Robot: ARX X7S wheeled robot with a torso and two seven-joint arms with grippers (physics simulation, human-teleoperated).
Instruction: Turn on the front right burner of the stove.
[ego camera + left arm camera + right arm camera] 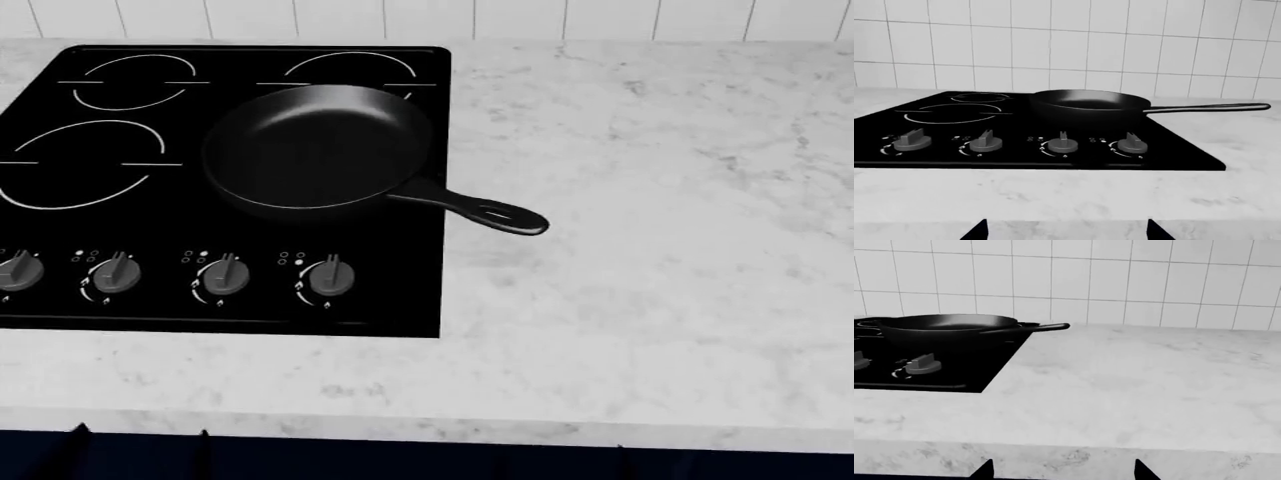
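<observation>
Both end effectors, fingertips [977,231] [984,471] spread wide, hung off the marble counter [641,200] before the stove [400,290], whose front right burner lay under the frying pan [318,150], white tiles [1067,45] behind.

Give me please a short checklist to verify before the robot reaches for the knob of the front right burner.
1. Frying pan covers the front right burner: ok, its handle points away from the knobs.
2. Rightmost knob is free to reach: ok.
3. Which knob drives that burner: cannot tell, dot marks too small.
4. Left gripper faces the stove: ok, tips apart.
5. Right gripper apart from the counter: ok.
6. Knob already turned: cannot tell.
</observation>
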